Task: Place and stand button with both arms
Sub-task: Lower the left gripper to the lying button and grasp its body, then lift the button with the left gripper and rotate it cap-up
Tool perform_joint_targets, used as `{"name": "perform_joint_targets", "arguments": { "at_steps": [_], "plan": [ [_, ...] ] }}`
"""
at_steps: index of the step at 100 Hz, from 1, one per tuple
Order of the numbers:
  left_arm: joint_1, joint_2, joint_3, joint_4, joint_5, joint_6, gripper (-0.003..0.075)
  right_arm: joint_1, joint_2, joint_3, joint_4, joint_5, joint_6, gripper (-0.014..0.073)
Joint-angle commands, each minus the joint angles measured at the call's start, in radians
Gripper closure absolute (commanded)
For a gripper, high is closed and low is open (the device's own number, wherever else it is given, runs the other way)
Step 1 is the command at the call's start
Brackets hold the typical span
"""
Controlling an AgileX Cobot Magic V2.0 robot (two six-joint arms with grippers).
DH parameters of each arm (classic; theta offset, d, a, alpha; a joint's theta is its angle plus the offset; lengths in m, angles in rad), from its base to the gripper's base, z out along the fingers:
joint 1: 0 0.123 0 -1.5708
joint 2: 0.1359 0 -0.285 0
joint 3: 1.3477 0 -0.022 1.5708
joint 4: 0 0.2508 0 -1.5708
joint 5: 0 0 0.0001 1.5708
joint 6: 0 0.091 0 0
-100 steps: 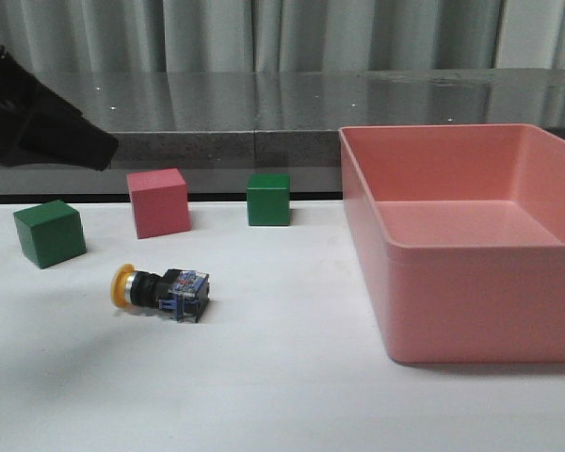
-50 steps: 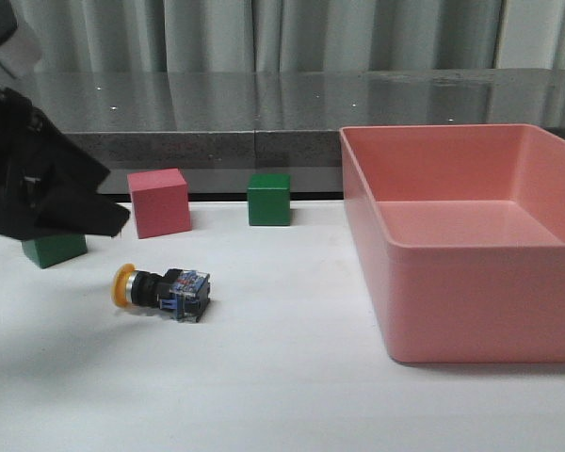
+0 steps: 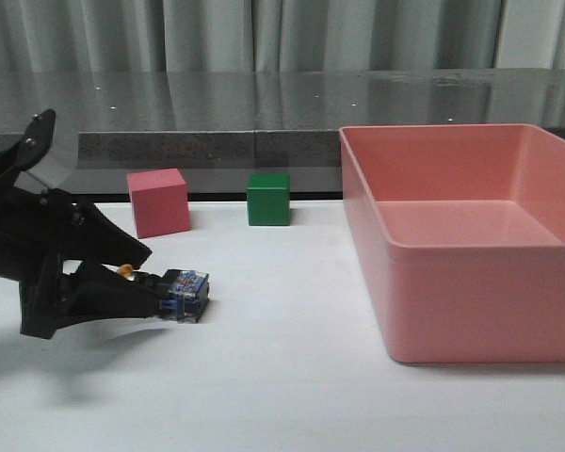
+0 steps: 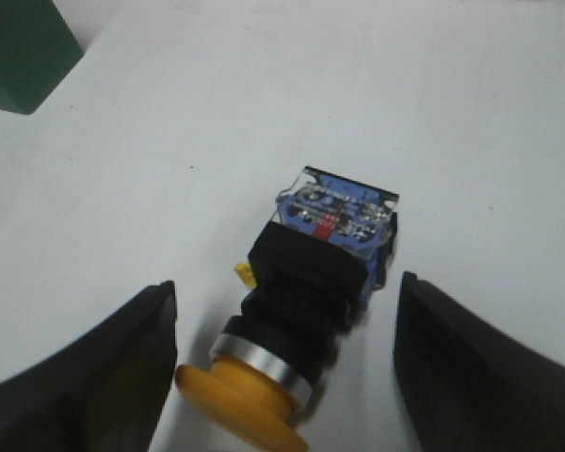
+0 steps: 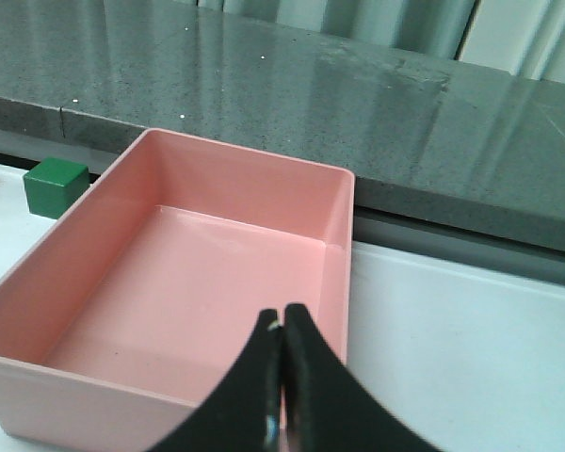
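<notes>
The button (image 3: 174, 288) lies on its side on the white table, yellow cap to the left, blue-and-clear base to the right. In the left wrist view the button (image 4: 306, 301) lies between my two spread fingers, touching neither. My left gripper (image 3: 137, 278) is open and straddles the button's cap end, hiding most of the cap in the front view. My right gripper (image 5: 282, 325) is shut and empty, above the pink bin (image 5: 184, 282); it is out of the front view.
The pink bin (image 3: 471, 282) fills the right side of the table. A pink cube (image 3: 158, 201) and a green cube (image 3: 268, 198) stand at the back. Another green cube (image 4: 19, 47) shows in the left wrist view. A dark ledge runs behind the table.
My left arm has come down and to the right from the upper left, and its open fingers now straddle the button. The button has not moved. The left green cube is now hidden in the front view.
</notes>
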Motion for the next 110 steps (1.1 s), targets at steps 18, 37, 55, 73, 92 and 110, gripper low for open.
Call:
{"name": "perform_joint_targets", "arguments": {
  "at_steps": [18,37,55,73,92,110],
  "plan": [
    [0.004,0.013,-0.020,-0.077,0.080,0.051,0.0259,-0.005,0.006,-0.028,0.002,-0.076,0.000,0.0655],
    [0.004,0.044,-0.020,-0.074,0.070,0.051,0.0265,-0.005,0.006,-0.028,0.002,-0.070,0.000,0.0655],
    [0.004,0.042,-0.020,-0.060,0.056,0.051,0.0472,-0.005,0.006,-0.028,0.002,-0.067,0.000,0.0655],
    [0.004,-0.011,-0.020,-0.064,0.056,-0.046,0.0707,-0.005,0.006,-0.028,0.002,-0.067,0.000,0.0655],
    [0.001,-0.214,-0.020,0.033,-0.042,-0.214,0.0739,-0.005,0.006,-0.028,0.002,-0.067,0.000,0.0655],
    [0.001,-0.439,-0.047,0.093,-0.254,-0.460,0.0739,-0.005,0.006,-0.028,0.002,-0.070,0.000,0.0655]
  ]
}}
